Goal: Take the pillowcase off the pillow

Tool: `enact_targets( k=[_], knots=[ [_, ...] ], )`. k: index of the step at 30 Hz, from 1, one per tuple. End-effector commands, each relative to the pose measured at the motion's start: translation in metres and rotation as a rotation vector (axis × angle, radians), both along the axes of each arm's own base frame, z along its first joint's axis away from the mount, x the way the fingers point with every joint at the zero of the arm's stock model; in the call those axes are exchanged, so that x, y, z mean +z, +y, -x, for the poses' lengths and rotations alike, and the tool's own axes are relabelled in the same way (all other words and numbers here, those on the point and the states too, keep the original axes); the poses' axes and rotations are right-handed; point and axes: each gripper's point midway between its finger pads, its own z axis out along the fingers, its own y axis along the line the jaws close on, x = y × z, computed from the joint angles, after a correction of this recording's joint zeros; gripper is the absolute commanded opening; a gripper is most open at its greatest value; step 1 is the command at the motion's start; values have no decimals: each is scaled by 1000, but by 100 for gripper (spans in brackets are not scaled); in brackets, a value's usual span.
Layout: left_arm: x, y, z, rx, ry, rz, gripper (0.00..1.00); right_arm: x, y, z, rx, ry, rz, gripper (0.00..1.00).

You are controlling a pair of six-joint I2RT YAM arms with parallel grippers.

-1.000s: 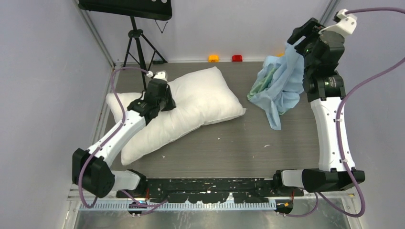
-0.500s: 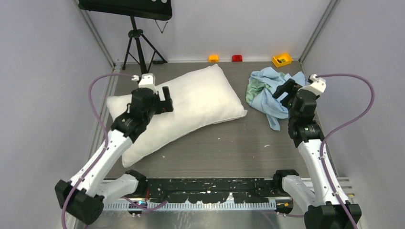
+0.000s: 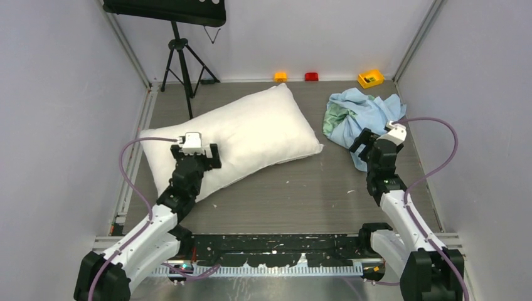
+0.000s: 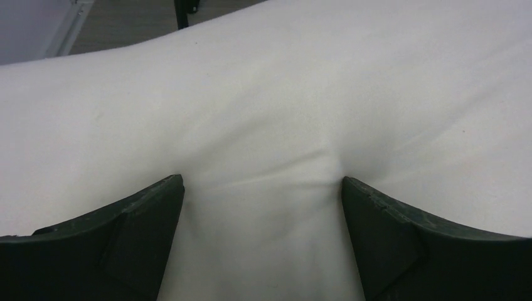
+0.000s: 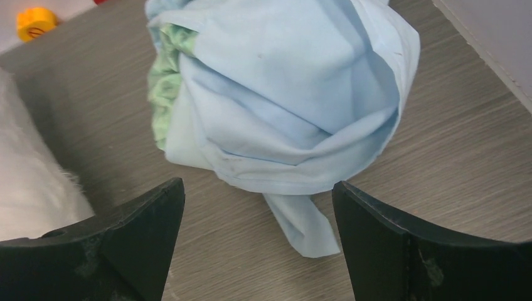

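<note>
The white pillow (image 3: pixel 257 132) lies bare and slanted across the left half of the table. It fills the left wrist view (image 4: pixel 282 94). My left gripper (image 3: pixel 204 157) hangs open over the pillow's near-left part, fingers spread just above the fabric (image 4: pixel 263 188) and holding nothing. The light-blue pillowcase (image 3: pixel 359 116), with a mint-green edge showing, lies crumpled in a heap at the back right, apart from the pillow. My right gripper (image 3: pixel 369 143) stands open just in front of the heap. One blue tail of the pillowcase (image 5: pixel 282 94) lies on the table ahead of the open fingers (image 5: pixel 258 188).
A black tripod (image 3: pixel 182 63) stands at the back left. Along the back wall sit a small orange object (image 3: pixel 280 76), a red one (image 3: pixel 311 76) and a yellow box (image 3: pixel 370 78). Grey walls close in the left, right and back sides.
My left gripper opened off the pillow and drew back toward the near edge. The right arm came down from high up, the pillowcase dropped onto the table, and the gripper backed away.
</note>
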Motion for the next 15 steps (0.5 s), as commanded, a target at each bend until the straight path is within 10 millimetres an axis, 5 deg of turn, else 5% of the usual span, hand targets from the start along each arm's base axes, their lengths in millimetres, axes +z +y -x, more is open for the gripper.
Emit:
enact_targets(
  k=[1,7,15],
  knots=[
    [-10,37,-13,123,-26,-93,99,11,-22,-12,-93,-102,97,92],
    [-41,68,-38,178,-14,27,95,-18,-28,-28,-115,-132,138,90],
    [-56,67,-68,137,9,-70,87,-53,-23,-47,-56,-88,192,87]
  ],
)
